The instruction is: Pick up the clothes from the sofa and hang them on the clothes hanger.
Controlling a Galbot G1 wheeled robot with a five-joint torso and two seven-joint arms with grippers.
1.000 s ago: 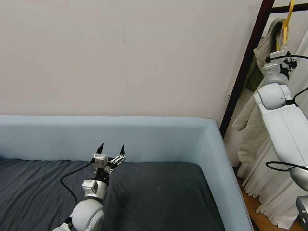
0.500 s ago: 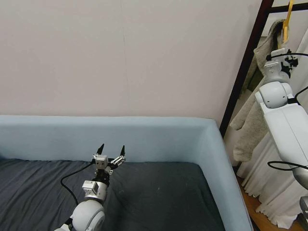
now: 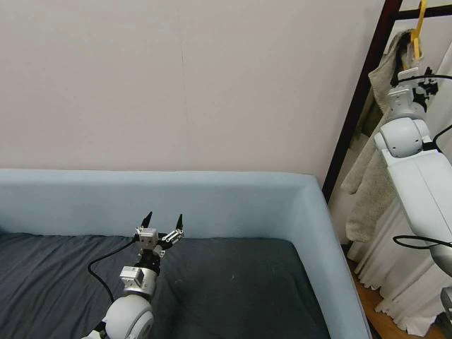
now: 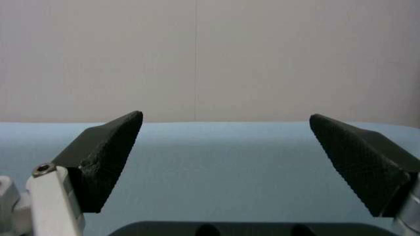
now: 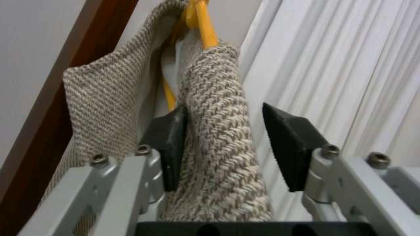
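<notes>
Woolly sweater (image 5: 217, 147) on a thin yellow hanger (image 5: 203, 19)
Right gripper (image 5: 220, 113) sits open around its bumpy knit. Left gripper (image 3: 163, 217) gapes wide, empty, above the blue sofa (image 3: 247, 205).

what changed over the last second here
The right gripper moved up a little, closer to the yellow hanger. Its fingers sit on either side of the knit garment, whose hanging part swayed slightly. The left gripper stayed open above the sofa, in the same place.
</notes>
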